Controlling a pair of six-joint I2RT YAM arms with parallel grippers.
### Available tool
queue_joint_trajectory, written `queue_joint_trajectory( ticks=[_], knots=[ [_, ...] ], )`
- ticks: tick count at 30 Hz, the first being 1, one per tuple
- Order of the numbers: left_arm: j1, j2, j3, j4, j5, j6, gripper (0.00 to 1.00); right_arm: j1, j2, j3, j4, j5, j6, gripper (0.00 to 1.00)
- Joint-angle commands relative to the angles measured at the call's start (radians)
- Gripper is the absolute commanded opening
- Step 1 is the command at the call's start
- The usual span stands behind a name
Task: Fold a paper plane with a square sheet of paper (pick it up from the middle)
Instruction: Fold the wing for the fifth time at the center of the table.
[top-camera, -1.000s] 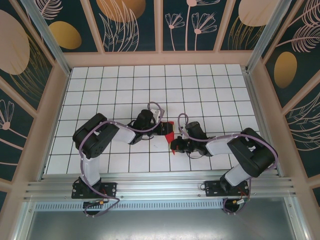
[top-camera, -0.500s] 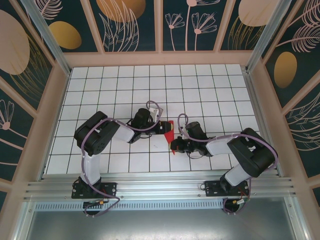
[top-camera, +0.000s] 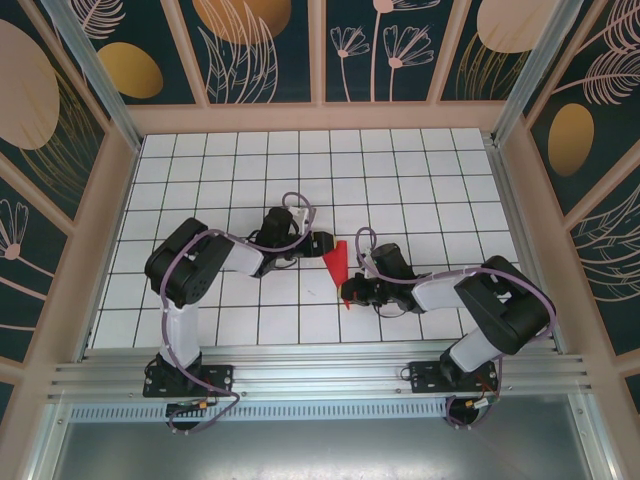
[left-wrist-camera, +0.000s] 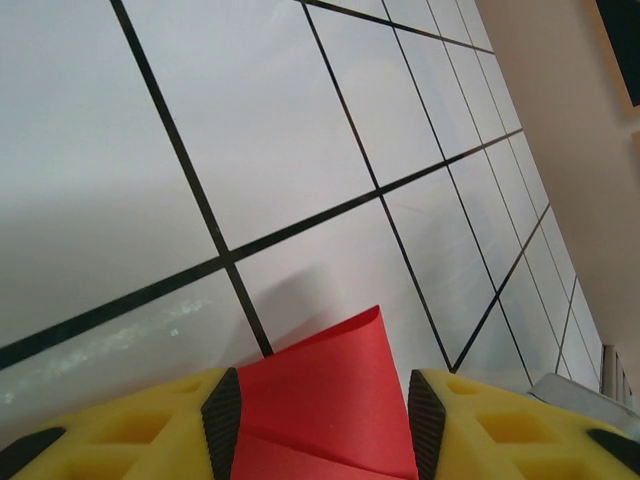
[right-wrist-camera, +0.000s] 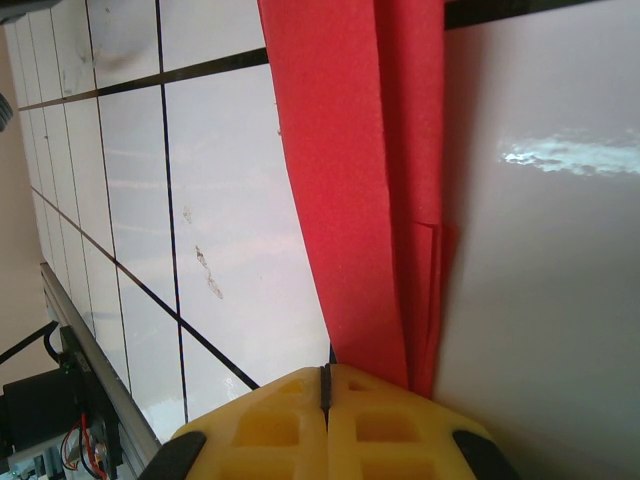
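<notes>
The red paper (top-camera: 336, 260) lies mid-table, folded into a narrow wedge: wide at the far end, tapering to a point toward me. My left gripper (top-camera: 319, 243) is at the wide end's left corner. In the left wrist view its jaws stand apart, with a creased red flap (left-wrist-camera: 330, 400) lying between the black pads (left-wrist-camera: 222, 420). My right gripper (top-camera: 347, 291) is at the narrow end. Its yellow jaws (right-wrist-camera: 325, 382) are shut. The layered red strip (right-wrist-camera: 350, 150) runs under its right finger.
The white grid table (top-camera: 400, 180) is boxed in by wooden-framed floral walls on three sides. An aluminium rail (top-camera: 320, 375) carrying both arm bases runs along the near edge. A beige wall (left-wrist-camera: 570, 100) rises past the tiles ahead of the left gripper.
My left gripper has drawn back to the left and slightly farther away, uncovering more of the red paper's wide end. The right arm has not moved.
</notes>
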Motion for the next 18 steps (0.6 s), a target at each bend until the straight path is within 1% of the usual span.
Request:
queue_joint_trajectory(
  ticks=[1,8,12,16,18],
  knots=[
    [0.03,0.017,0.024,-0.097,-0.061,0.046,0.5,0.004,0.063,-0.071,-0.235,0.05,-0.027,0.0],
    [0.043,-0.101,0.061,-0.21,-0.087,0.076,0.5,0.004,0.064,-0.051,-0.234,0.051,-0.023,0.0],
    [0.043,-0.2,0.047,-0.238,-0.112,0.038,0.51,0.004,0.066,-0.034,-0.241,0.055,-0.03,0.0],
    [0.041,-0.289,-0.041,-0.145,-0.064,-0.053,0.5,0.004,0.065,-0.019,-0.243,0.05,-0.035,0.0],
    [0.029,-0.321,-0.097,-0.052,-0.012,-0.121,0.49,0.004,0.063,-0.017,-0.233,0.044,-0.038,0.0]
  ],
)
